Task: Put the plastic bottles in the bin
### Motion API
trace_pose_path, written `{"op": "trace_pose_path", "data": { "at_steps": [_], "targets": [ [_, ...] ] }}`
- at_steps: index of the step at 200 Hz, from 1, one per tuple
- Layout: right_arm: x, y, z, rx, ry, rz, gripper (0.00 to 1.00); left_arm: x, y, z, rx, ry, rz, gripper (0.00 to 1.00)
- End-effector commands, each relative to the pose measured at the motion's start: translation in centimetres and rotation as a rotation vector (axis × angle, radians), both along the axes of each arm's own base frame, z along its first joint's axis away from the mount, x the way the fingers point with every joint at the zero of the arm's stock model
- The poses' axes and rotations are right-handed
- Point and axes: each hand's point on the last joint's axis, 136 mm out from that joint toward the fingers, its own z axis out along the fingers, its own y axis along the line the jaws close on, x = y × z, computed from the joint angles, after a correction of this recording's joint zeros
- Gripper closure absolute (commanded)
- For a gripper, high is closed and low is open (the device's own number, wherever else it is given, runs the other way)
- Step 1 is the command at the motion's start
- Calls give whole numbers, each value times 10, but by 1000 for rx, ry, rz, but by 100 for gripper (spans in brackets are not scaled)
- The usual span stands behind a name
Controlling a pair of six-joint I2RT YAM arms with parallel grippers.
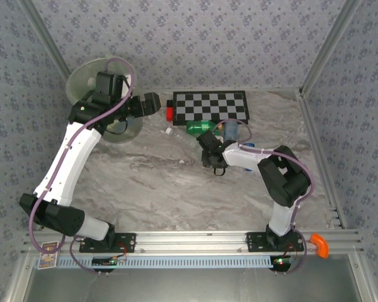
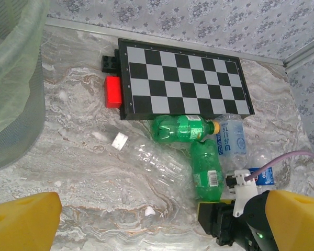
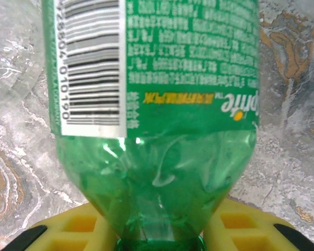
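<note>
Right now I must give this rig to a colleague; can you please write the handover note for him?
Left pincer: open, empty, near the bin.
Right pincer: astride the neck end of a green bottle lying on the table; grip cannot be confirmed.
By the checkerboard lie another green bottle, a clear bottle and a blue-labelled bottle.
Done: unclear, I cannot see into the bin.
Left: bin these four, at least.

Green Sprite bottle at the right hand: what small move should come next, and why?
Probably lift the right hand a little, straight up. Its yellow fingers press both sides of the neck of the green Sprite bottle, so the grip looks made, and the bottle lies flat on the marble table, close beside a clear bottle.
</note>
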Motion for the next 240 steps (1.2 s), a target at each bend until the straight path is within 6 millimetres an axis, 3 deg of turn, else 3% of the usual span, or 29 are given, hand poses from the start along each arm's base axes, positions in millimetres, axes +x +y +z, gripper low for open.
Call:
{"op": "trace_pose_path", "data": {
  "at_steps": [1, 48, 102, 135, 150, 152, 161, 203, 240],
  "targets": [
    [1, -2, 23, 0, -62, 13, 66, 3, 3, 19, -13, -63, 16, 0],
    [-8, -4, 75, -13, -160, 61, 67, 20, -6, 12, -127, -51, 27, 5],
    [-11, -9, 147, 7, -287, 104, 68, 48, -33, 17, -287, -51, -24, 8],
    [-11, -8, 189, 49, -381, 124, 68, 57, -54, 26, -411, -37, -87, 12],
    [-13, -9, 198, 58, -405, 135, 69, 59, -61, 32, -475, -35, -118, 13],
    [-10, -6, 209, 73, -428, 133, 69, 59, -62, 34, -485, -35, -120, 13],
    [-10, -5, 221, 83, -451, 142, 69, 60, -66, 38, -521, -38, -139, 13],
    [-8, 6, 249, 98, -508, 185, 70, 58, -77, 44, -650, -11, -216, 14],
    [-9, 19, 255, 128, -524, 220, 70, 51, -84, 55, -721, -7, -289, 15]
  ]
}}
